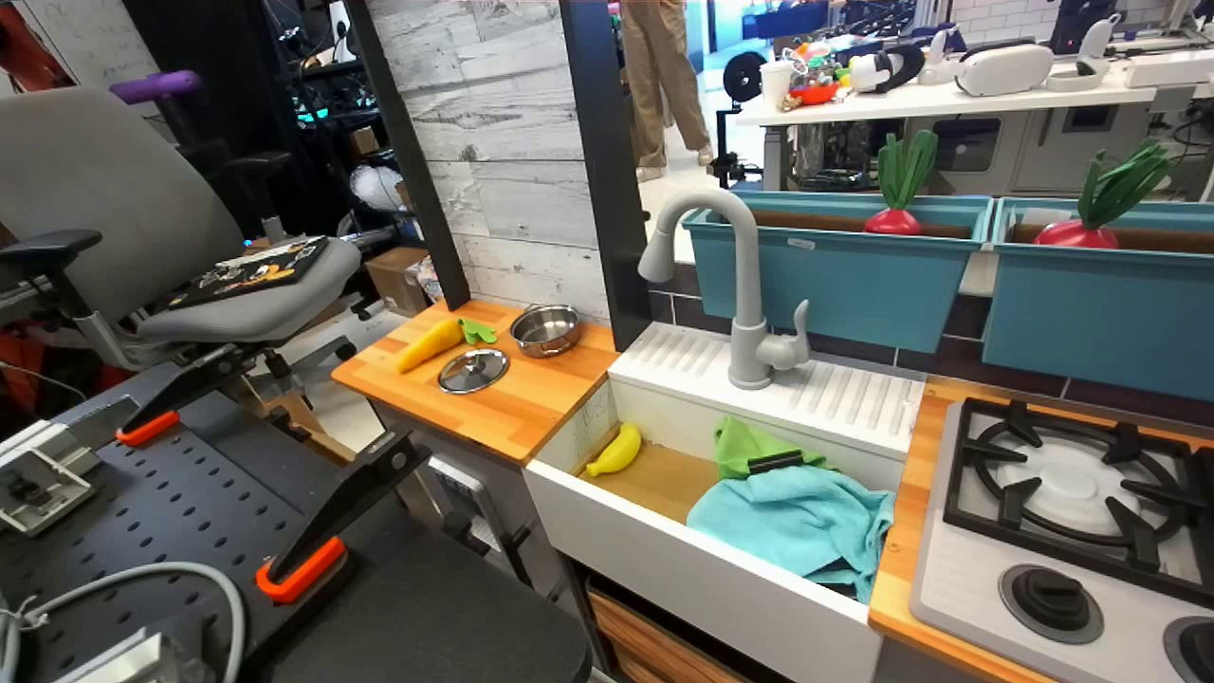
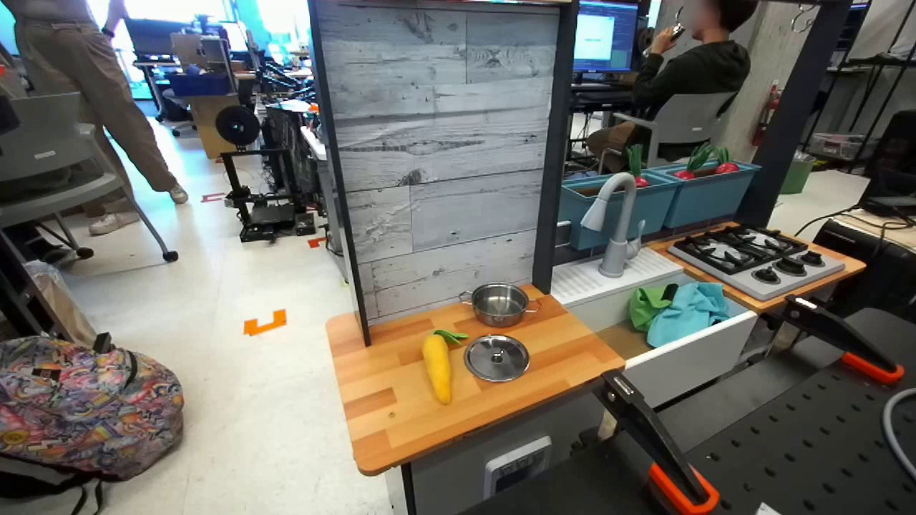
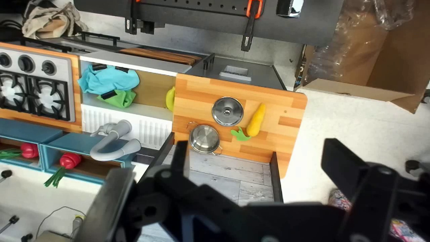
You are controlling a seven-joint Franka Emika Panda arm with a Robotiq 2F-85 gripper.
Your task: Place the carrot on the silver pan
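The carrot is yellow with green leaves and lies on the wooden counter in both exterior views (image 1: 430, 345) (image 2: 437, 366) and in the wrist view (image 3: 256, 121). The silver pan, round with thin wire handles, stands empty at the back of the counter near the wall panel in both exterior views (image 1: 545, 334) (image 2: 500, 307) and in the wrist view (image 3: 204, 138). My gripper (image 3: 257, 144) shows only in the wrist view. It is open, with nothing between its fingers, high above the counter. The arm is out of both exterior views.
A round metal lid (image 2: 497, 357) lies on the wooden counter (image 2: 401, 436) between carrot and pan. The white sink (image 1: 702, 588) beside it holds a banana (image 1: 615, 451), a green cloth (image 1: 749, 444) and a blue cloth (image 1: 797, 522). A grey faucet (image 1: 744, 285) and a wall panel (image 2: 444, 164) rise behind.
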